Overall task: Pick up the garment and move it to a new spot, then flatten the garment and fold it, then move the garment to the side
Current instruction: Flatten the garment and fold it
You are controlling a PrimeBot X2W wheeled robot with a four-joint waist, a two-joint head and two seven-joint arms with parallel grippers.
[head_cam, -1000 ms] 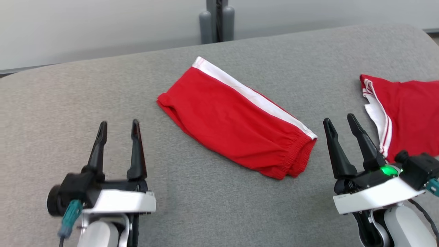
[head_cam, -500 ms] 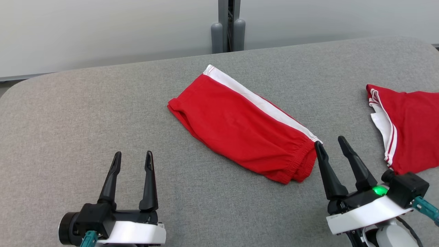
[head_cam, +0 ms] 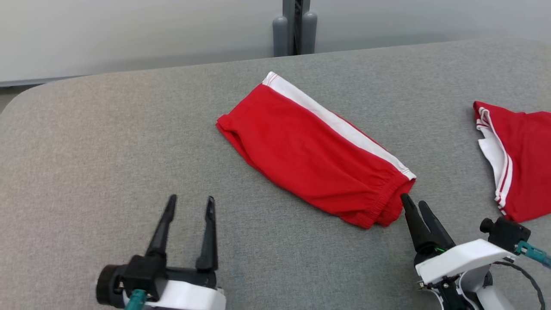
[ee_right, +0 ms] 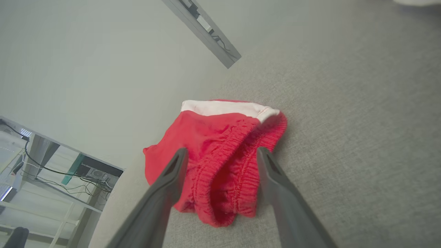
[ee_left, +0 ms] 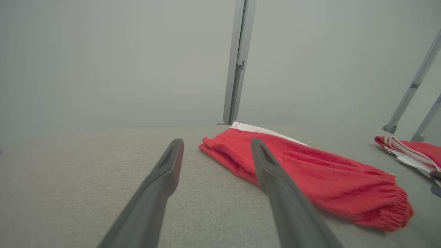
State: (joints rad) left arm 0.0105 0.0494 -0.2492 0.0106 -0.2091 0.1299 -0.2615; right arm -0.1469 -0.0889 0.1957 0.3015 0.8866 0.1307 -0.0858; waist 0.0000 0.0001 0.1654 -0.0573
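One grey surface (head_cam: pixel 107 142) bearing two red pieces — the folded garment (head_cam: pixel 318 150) at centre, a second red garment (head_cam: pixel 525 163) at the right edge. Two pincers, both with fingers apart: left pincer (head_cam: pixel 191 198) over bare surface, right pincer (head_cam: pixel 413 199) at the folded garment's elastic end.

The folded red cloth shorts with a white side stripe (head_cam: pixel 314 159) lie mid-way on the grey fabric-covered table (head_cam: pixel 86 150). Behind them, past the table's far edge, stands a grey metal post (head_cam: pixel 289 17). Well to their right lies a second red-and-white garment (head_cam: pixel 529 163). The dark-fingered left gripper (head_cam: pixel 191 198) is before them, leftward and apart; the right gripper (head_cam: pixel 413 199) just beside their near right end.
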